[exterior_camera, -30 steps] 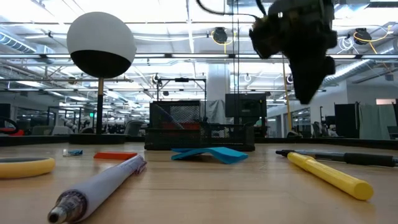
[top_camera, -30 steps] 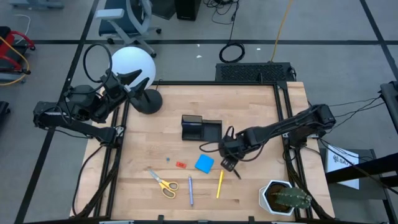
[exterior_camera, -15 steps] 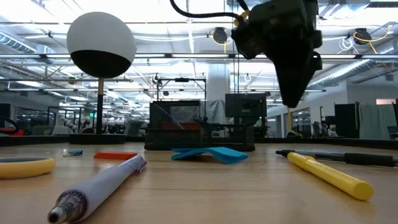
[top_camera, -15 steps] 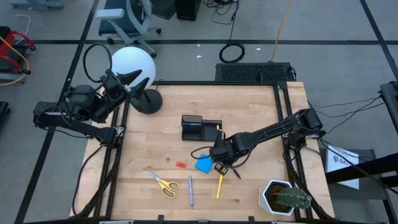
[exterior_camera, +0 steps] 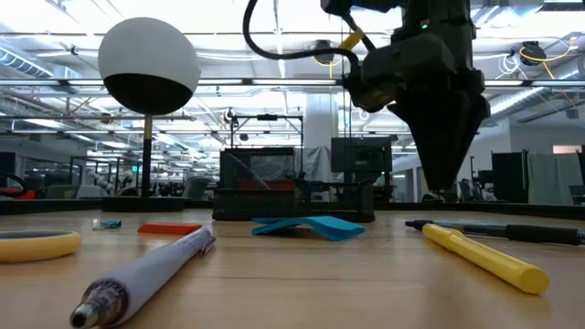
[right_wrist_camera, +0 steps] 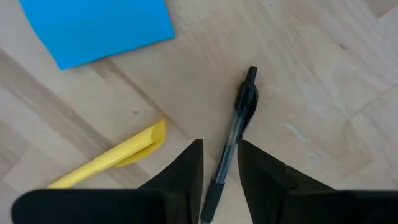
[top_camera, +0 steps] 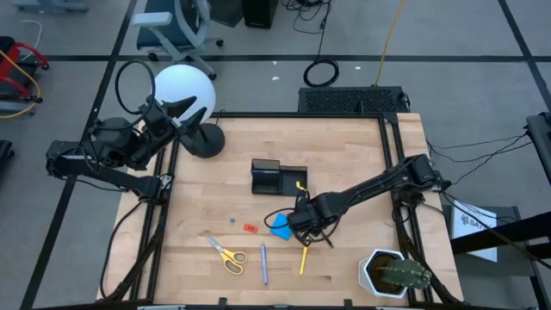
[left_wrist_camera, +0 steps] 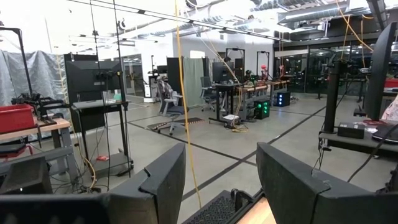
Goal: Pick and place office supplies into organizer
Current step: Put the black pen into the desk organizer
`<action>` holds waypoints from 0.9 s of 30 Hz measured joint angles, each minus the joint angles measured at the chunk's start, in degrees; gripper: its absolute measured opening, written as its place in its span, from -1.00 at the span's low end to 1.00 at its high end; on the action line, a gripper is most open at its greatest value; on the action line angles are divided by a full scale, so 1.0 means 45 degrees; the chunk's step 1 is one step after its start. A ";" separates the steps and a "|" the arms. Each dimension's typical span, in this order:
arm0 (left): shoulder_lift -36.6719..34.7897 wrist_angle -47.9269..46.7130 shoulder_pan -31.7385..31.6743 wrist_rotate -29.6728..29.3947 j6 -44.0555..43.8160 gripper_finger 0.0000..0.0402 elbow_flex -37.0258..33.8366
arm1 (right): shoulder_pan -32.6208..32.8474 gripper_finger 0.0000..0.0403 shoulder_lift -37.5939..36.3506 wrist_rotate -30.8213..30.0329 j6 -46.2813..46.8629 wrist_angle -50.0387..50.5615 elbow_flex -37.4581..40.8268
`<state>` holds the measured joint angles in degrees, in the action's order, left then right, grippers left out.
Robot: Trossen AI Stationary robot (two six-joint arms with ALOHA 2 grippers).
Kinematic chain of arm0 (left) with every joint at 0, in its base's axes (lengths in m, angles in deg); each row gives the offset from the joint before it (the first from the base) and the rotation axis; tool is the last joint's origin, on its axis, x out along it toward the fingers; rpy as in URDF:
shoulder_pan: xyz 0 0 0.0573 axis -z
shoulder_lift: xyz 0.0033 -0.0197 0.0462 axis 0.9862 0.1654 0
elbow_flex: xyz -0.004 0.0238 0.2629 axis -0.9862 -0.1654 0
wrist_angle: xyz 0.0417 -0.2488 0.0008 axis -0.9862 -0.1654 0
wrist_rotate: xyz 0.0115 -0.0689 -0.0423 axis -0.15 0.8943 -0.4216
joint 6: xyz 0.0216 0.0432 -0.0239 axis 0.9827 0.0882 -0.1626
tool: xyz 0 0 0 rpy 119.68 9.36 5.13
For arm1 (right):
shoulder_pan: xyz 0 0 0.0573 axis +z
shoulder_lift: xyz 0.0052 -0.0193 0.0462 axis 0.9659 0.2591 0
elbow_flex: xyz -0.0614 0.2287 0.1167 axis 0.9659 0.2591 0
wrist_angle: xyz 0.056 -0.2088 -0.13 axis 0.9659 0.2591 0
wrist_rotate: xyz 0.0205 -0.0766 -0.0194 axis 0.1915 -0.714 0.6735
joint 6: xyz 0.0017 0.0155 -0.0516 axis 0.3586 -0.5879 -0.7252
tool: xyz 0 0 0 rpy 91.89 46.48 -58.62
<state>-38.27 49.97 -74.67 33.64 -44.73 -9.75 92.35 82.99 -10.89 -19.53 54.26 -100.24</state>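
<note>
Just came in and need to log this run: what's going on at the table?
The right pincer hangs low over a black pen lying on the wood, its fingers either side of the pen but not yet gripping it. A yellow pen and a blue pad lie close by. Scissors and a blue pen also wait on the table. The black organizer sits mid-table. The left pincer waits open, off the far left corner.

Grey floor [top_camera: 69, 34] crossed by dark lines, blue office chair [top_camera: 176, 26], coiled black cable [top_camera: 320, 73], open workshop hall, desks [left_wrist_camera: 261, 90], black equipment racks [left_wrist_camera: 93, 81], bright ceiling lights [exterior_camera: 274, 18]
</note>
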 joint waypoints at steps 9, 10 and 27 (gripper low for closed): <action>0.0000 0.0003 0.0003 0.0003 0.0000 0.00 0.0000 | 0.0030 -0.56 0.0025 0.0000 0.0448 0.0499 0.0000; -0.0003 0.0000 0.0003 0.0001 0.0000 0.00 0.0000 | 0.0064 -0.56 0.0025 -0.0005 0.0486 0.0608 0.0000; -0.0005 0.0003 0.0003 0.0000 0.0000 0.00 0.0000 | 0.0865 -0.56 0.0025 -0.0075 0.1539 0.0763 0.0010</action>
<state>-38.29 49.99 -74.65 33.64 -44.73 -9.75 96.24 83.11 -11.23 -12.61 57.69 -100.19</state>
